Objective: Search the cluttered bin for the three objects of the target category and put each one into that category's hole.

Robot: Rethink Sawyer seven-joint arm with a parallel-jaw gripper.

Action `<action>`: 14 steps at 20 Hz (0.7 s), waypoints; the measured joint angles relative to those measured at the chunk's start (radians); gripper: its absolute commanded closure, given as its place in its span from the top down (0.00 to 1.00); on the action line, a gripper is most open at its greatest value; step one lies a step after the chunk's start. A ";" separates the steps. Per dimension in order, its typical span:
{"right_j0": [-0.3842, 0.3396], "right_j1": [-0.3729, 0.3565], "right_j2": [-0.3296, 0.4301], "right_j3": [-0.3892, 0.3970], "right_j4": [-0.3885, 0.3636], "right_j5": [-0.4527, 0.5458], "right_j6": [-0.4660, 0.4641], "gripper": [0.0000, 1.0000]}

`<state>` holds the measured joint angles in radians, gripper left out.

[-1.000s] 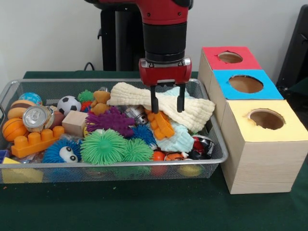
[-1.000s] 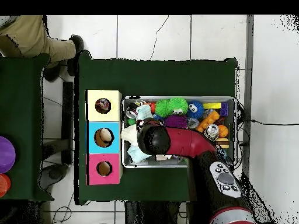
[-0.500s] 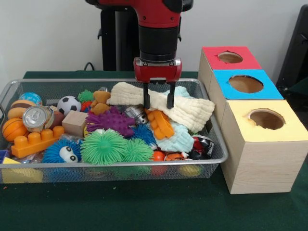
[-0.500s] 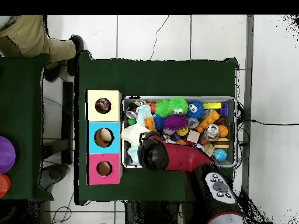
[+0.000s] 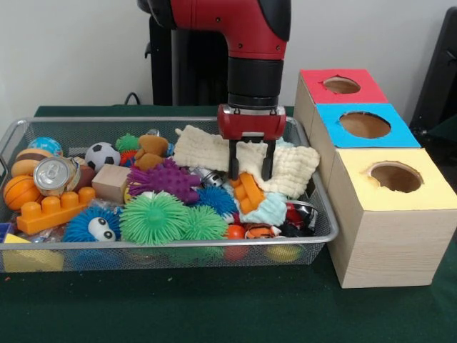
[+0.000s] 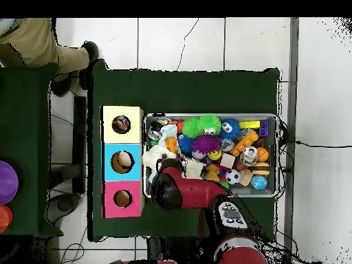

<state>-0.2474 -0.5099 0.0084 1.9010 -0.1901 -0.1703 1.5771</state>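
The wire mesh bin (image 5: 14, 132) is full of mixed toys; it also shows in the overhead view (image 6: 276, 155). No knotted rope toy shows among the clutter. My gripper (image 5: 250, 171) is over the bin's right part, open, with its fingers pushed down into a cream knitted cloth (image 5: 200, 148) that bunches between and beside them. An orange plastic toy (image 5: 250, 193) and a pale blue cloth (image 5: 268, 209) lie just below the fingertips. The yellow-faced box (image 5: 400, 214) with its round hole (image 5: 395, 176) stands right of the bin. In the overhead view the arm (image 6: 182, 192) hides the gripper.
The blue-faced box (image 5: 364, 125) and the red-faced box (image 5: 341, 86) stand behind the yellow one. Green (image 5: 153, 218) and purple (image 5: 166, 179) spiky balls, a can (image 5: 53, 174), a toy football (image 5: 102, 154) and an orange brick (image 5: 53, 211) fill the bin. A person's legs (image 6: 34, 45) show at the overhead view's top left.
The gripper has moved down in the front view, into the cream cloth. The cloth, spread long before, is now bunched around the fingers.
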 measured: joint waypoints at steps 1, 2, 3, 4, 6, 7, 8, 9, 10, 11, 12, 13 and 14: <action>0.005 0.007 -0.009 0.000 0.002 -0.024 0.000 1.00; 0.008 0.015 -0.016 0.000 0.005 -0.045 0.000 1.00; 0.009 0.017 -0.018 0.000 0.005 -0.050 0.000 1.00; 0.008 0.020 -0.019 0.000 0.006 -0.053 0.000 1.00; 0.006 0.019 -0.019 0.000 0.007 -0.052 0.000 1.00; 0.004 0.016 -0.018 0.000 0.008 -0.045 0.000 1.00; 0.003 0.015 -0.018 0.000 0.008 -0.042 0.000 1.00; 0.002 0.014 -0.018 0.000 0.008 -0.038 0.000 1.00; 0.000 0.011 -0.017 0.000 0.011 -0.025 0.000 1.00; -0.001 0.010 -0.017 0.000 0.011 -0.021 0.000 1.00; -0.002 0.008 -0.017 0.000 0.011 -0.014 0.000 1.00; -0.002 0.006 -0.017 0.000 0.011 -0.010 0.000 1.00; -0.003 0.003 -0.017 0.000 0.011 0.000 0.000 1.00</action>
<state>-0.2504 -0.5069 -0.0089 1.9010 -0.1792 -0.1701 1.5771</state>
